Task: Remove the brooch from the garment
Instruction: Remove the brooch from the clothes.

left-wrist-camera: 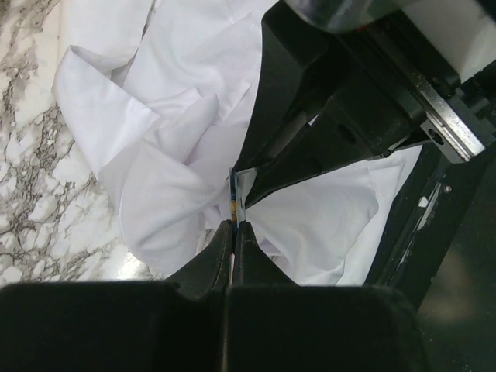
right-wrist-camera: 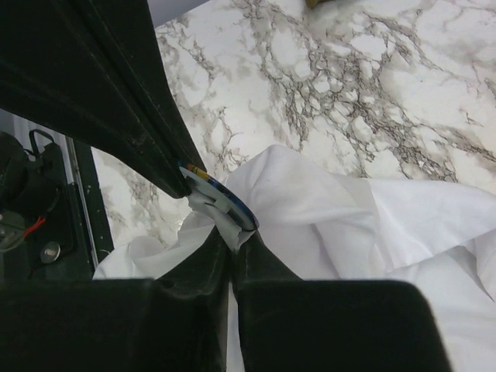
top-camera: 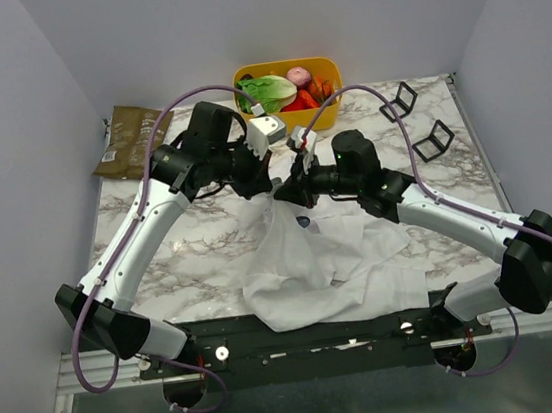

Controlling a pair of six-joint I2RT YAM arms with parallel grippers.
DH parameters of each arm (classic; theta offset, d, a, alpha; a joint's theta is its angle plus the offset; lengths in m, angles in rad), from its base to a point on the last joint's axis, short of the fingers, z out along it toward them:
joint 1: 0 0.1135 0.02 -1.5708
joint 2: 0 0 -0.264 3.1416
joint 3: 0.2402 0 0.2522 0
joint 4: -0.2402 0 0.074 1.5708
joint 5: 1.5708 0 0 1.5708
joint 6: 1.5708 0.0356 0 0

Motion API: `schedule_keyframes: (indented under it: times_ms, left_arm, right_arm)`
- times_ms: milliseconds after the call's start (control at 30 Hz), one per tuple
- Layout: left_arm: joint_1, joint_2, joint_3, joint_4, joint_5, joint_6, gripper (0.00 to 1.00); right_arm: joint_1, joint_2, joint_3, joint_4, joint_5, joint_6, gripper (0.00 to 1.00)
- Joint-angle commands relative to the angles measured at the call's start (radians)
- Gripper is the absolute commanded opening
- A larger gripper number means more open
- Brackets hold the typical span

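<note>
The white garment (top-camera: 323,261) lies crumpled on the marble table, one part lifted between both grippers. The brooch (right-wrist-camera: 225,198) is a thin round disc with a blue and yellow rim, seen edge-on in the left wrist view (left-wrist-camera: 232,195). My left gripper (left-wrist-camera: 234,226) is shut on the brooch's edge; it shows in the top view (top-camera: 268,183). My right gripper (right-wrist-camera: 236,242) is shut on a fold of white cloth right behind the disc, tip to tip with the left one, and shows in the top view (top-camera: 287,193). A small dark mark (top-camera: 303,221) shows on the shirt.
A yellow basket (top-camera: 324,63) of vegetables stands at the back centre. A brown packet (top-camera: 127,139) lies at the back left. Two black wire stands (top-camera: 399,101) (top-camera: 433,139) sit at the back right. A black rail (top-camera: 302,339) runs along the near edge.
</note>
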Motion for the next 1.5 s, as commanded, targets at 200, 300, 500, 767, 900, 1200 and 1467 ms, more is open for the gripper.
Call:
schedule_keyframes:
  times_ms: [200,300,500,767,900,1200,1467]
  left_arm:
    - [-0.005,-0.007,0.009,0.002,-0.060,-0.012,0.00]
    - [-0.005,-0.009,0.000,-0.016,-0.075,0.002,0.00]
    - [-0.005,0.043,0.040,-0.127,-0.028,0.038,0.00]
    - [-0.005,0.071,0.087,-0.243,0.043,0.067,0.00]
    - [-0.006,0.085,0.080,-0.277,0.031,0.059,0.00]
    - [-0.006,0.106,0.034,-0.280,0.002,0.022,0.00]
    - [-0.006,0.106,0.020,-0.266,0.014,0.010,0.00]
  right_arm:
    - [-0.002,-0.032,0.005,-0.005,0.178,-0.085,0.01]
    - [-0.002,-0.052,0.002,-0.005,0.243,-0.109,0.01]
    - [-0.003,-0.061,0.004,-0.010,0.294,-0.138,0.01]
    - [-0.005,-0.052,0.004,-0.016,0.330,-0.151,0.01]
    - [-0.006,-0.044,-0.001,-0.016,0.345,-0.157,0.01]
    - [-0.031,-0.078,-0.015,-0.028,0.169,-0.148,0.48]
    - [-0.080,-0.113,-0.030,-0.029,-0.115,-0.088,0.63]
